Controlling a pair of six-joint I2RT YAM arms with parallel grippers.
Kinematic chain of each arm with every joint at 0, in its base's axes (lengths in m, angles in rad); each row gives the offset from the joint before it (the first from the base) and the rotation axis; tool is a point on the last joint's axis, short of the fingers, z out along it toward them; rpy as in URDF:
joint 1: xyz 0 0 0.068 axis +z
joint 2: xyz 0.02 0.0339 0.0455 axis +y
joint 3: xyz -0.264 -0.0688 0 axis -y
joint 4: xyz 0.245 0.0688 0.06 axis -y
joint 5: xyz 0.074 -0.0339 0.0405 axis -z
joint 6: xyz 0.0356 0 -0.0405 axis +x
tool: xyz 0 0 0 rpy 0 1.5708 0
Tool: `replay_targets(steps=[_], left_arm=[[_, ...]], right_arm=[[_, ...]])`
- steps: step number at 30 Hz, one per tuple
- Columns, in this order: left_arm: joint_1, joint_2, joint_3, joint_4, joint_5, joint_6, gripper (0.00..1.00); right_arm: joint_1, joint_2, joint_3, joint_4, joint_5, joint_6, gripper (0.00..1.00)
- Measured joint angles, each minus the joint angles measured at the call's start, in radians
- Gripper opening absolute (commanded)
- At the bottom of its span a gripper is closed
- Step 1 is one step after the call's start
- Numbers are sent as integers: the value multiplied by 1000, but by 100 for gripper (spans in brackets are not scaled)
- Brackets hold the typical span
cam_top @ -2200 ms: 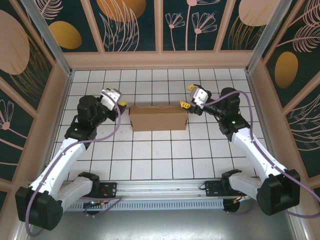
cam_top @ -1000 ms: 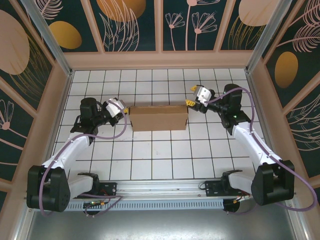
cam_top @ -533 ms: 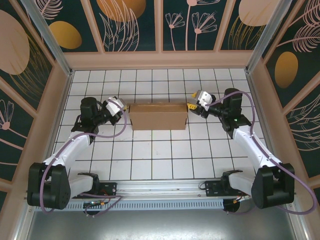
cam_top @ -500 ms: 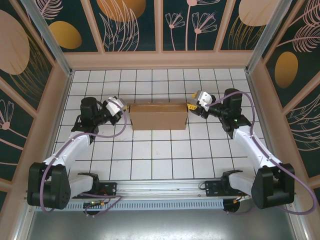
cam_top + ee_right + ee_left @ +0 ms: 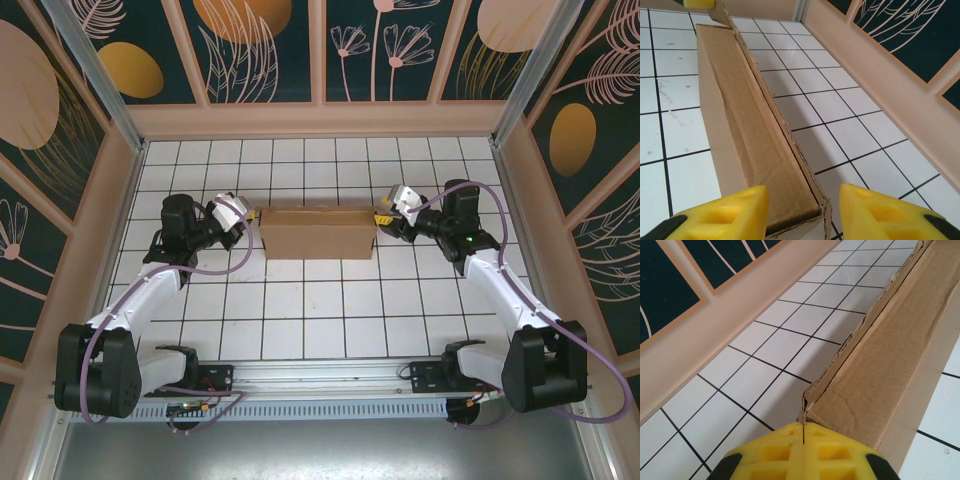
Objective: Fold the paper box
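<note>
The white tiled surface point(image 5: 320, 330) carries one item. The paper box point(image 5: 317, 233) lies a little toward 12 o'clock of the surface's centre, its long axis running from 9 to 3 o'clock. It is partly formed into a long, narrow box with its walls up and its top covered by a panel. The left pincer point(image 5: 803, 450) is at the box's 9 o'clock end with its yellow pads pressed together. They meet exactly at the ragged corner edge of the far wall; whether a sliver of cardboard is nipped between them cannot be told. The right pincer point(image 5: 802, 215) is at the 3 o'clock end, partly open. Its fingers straddle the box's end with a gap at the far corner, and it holds nothing. Assessment: the cardboard looks thin, light and moderately stiff. It should hinge readily along its scored creases but crumple or tear at the die-cut edges if pinched hard. Being light, it is likely to slide on the smooth tiles under a one-sided push. Recommended hold is the end walls near the corners, with both ends opposed.
</note>
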Motion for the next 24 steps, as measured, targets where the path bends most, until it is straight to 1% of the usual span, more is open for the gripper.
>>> replay_targets(steps=[14,24], left_arm=[[0,0,0,0,0,-8,0],[0,-1,0,0,0,-19,0]], right_arm=[[0,0,-29,0,63,0,36],[2,22,-42,3,84,15,25]])
